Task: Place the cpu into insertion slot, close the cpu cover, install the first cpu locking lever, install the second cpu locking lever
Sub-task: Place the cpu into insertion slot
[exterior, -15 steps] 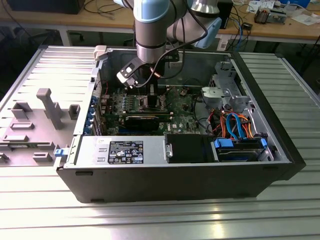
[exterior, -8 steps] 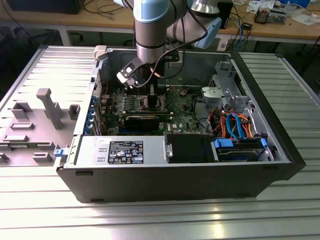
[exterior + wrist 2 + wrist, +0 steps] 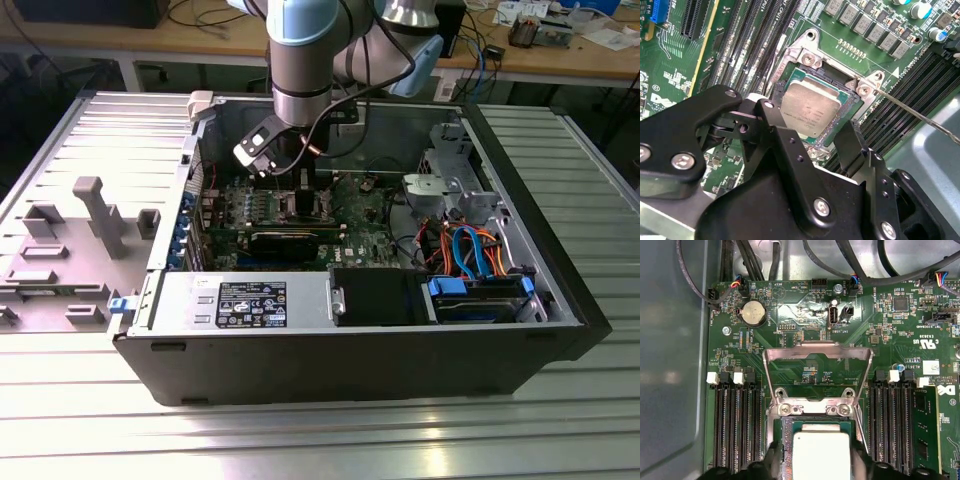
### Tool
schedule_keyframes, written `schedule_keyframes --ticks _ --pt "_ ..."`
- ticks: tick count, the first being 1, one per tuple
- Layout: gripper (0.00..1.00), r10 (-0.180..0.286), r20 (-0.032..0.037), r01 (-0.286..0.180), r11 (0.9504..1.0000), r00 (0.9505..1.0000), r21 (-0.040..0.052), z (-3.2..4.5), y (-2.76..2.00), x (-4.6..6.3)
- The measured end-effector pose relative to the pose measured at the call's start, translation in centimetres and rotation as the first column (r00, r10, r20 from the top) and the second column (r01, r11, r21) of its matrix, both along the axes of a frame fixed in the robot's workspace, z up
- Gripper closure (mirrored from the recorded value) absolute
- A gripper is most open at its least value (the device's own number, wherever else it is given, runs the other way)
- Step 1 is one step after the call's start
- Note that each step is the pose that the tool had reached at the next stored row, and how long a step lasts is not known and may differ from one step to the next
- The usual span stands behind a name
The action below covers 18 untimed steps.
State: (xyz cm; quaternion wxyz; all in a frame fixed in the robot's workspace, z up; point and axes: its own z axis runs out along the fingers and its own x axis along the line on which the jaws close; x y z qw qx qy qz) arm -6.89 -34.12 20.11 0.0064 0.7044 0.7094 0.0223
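The cpu, a flat silvery square on a green base, sits over the insertion slot on the green board. My gripper reaches down inside the open computer case, and its black fingers stand open on either side of the chip. In the first wrist view the cpu lies just below the slot's silvery rim, with the gripper around it. The cpu cover stands swung up and open behind the slot. A thin metal locking lever sticks out sideways, unlatched.
Long black memory slots run along both sides of the socket. A coin battery and cable plugs sit beyond the cover. The grey power supply, a drive cage and coloured cables crowd the case.
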Motion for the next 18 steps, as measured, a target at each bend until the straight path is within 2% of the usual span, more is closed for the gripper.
schedule_keyframes --ticks 18 --pt "0.32 -0.002 -0.0002 0.002 1.0 1.0 0.0041 -0.37 0.49 0.01"
